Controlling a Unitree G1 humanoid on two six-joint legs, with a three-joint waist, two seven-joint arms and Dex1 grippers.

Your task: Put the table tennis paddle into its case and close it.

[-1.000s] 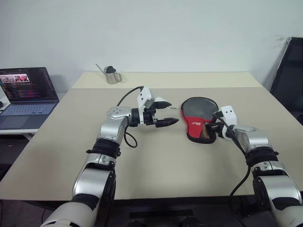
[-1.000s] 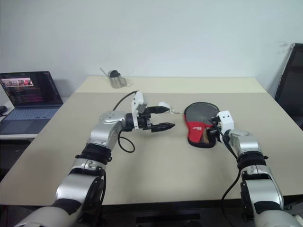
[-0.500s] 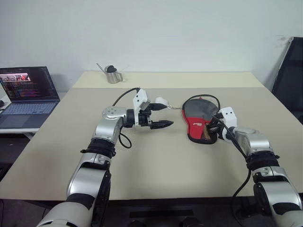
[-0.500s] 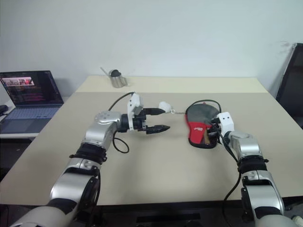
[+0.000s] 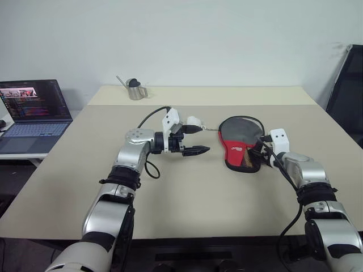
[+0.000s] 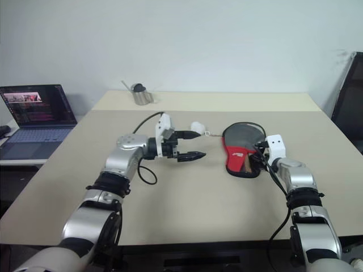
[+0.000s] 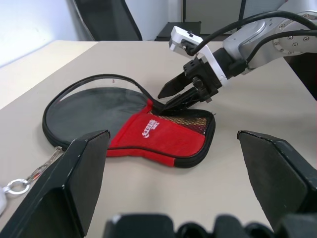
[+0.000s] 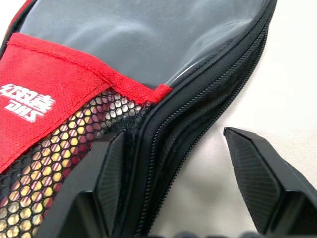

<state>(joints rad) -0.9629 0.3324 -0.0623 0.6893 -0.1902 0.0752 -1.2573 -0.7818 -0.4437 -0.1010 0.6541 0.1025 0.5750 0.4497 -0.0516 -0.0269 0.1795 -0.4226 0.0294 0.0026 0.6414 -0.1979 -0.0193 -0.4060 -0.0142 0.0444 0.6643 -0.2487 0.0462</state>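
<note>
My right tool (image 7: 173, 98) stands open astride the case (image 5: 240, 148) zipper edge on the worktop (image 5: 187, 192); my left tool (image 5: 195, 140) hovers open nearby, empty, ready to steady it.

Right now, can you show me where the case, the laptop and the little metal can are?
case (image 5: 233, 148), left eye view, on its red panel.
laptop (image 5: 34, 100), left eye view, on the lit screen.
can (image 5: 135, 92), left eye view, on its metal body.
</note>
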